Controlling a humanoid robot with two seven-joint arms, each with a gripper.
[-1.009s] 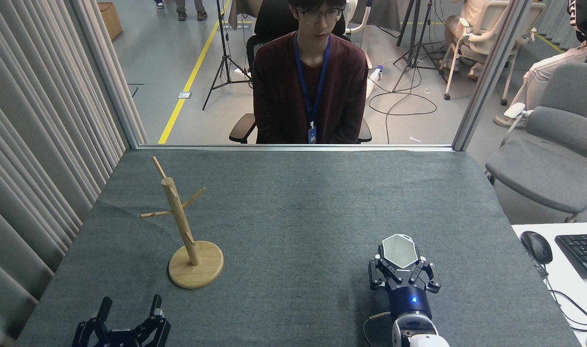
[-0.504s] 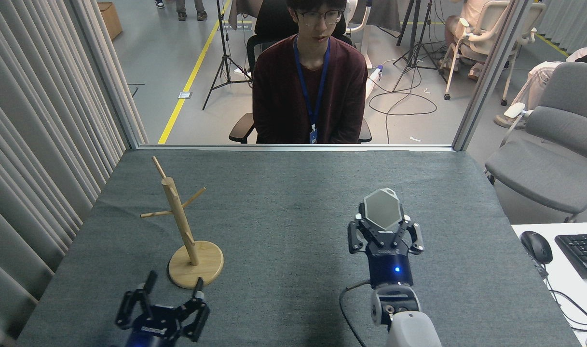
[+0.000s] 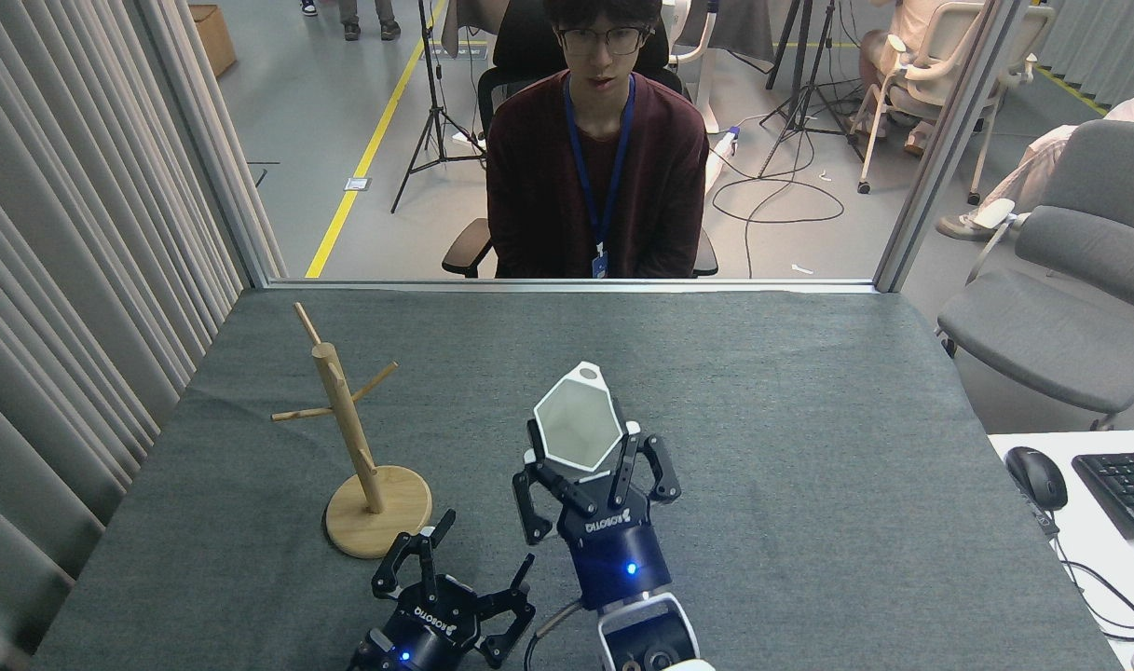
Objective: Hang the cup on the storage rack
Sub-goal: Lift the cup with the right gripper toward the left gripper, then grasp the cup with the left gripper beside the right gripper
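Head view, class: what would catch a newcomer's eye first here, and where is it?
First, the small white hexagonal cup, gripped in the right pincer above the middle of the grey cloth-covered table, its open mouth towards the camera. To its left stands the light wooden storage rack, pegs bare, while the open left pincer waits near the rack's disc base.

Bright, even overhead light; soft shadows; sharp focus throughout.
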